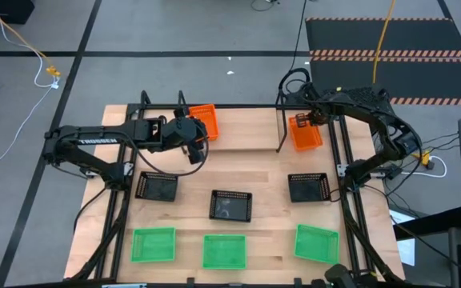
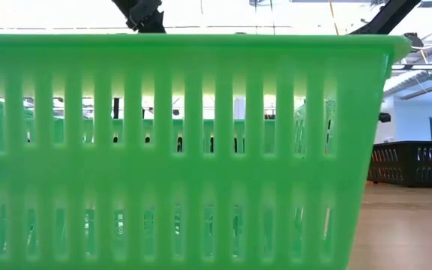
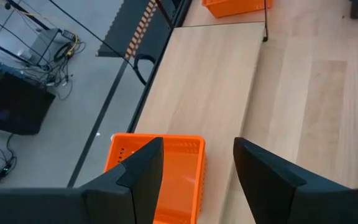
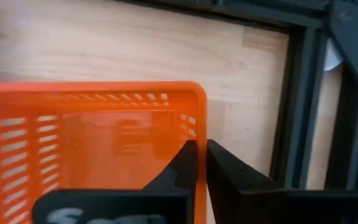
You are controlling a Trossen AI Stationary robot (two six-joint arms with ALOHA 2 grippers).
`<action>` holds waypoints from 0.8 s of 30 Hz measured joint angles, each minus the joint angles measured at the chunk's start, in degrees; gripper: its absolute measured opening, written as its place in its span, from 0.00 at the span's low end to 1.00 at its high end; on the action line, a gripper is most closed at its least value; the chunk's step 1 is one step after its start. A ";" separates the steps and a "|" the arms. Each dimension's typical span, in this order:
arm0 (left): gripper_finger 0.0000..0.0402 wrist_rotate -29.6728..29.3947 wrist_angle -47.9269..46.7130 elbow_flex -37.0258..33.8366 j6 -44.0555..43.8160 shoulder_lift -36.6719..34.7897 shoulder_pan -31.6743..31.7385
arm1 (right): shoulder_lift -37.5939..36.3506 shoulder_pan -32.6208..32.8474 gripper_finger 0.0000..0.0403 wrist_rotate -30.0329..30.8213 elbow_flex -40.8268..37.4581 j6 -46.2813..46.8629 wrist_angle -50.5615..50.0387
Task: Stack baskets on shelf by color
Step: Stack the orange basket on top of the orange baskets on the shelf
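Two orange baskets show. One (image 1: 202,120) sits at the table's far edge, left of centre. My left gripper (image 1: 200,134) hovers open over it. In the left wrist view one finger (image 3: 143,171) stands over the basket's inside (image 3: 166,171) and the other (image 3: 260,177) over the bare wood, and I see no touch. My right gripper (image 1: 309,120) is shut on the second orange basket (image 1: 306,134) at the far right, beside a thin black shelf post (image 1: 281,120). Three black baskets (image 1: 231,205) lie in a middle row, three green ones (image 1: 224,250) along the near edge. My right gripper holds the orange basket by its side wall next to a corner (image 4: 199,118). The wall is pinched with one finger (image 4: 182,165) inside the basket and the other (image 4: 229,171) outside. In the high view the basket sits askew to the table's edges. Whether it is lifted clear I cannot tell.
A black frame (image 1: 346,172) edges the table on both sides. Open wood lies between the two orange baskets along the far edge (image 1: 246,128). In the low view a green basket (image 2: 178,150) fills nearly the whole picture, with a black basket (image 2: 415,163) to its right.
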 joint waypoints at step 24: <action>0.49 16.04 31.52 0.04 11.28 7.73 -0.11 | -50.01 36.68 0.01 28.90 -5.54 5.57 15.55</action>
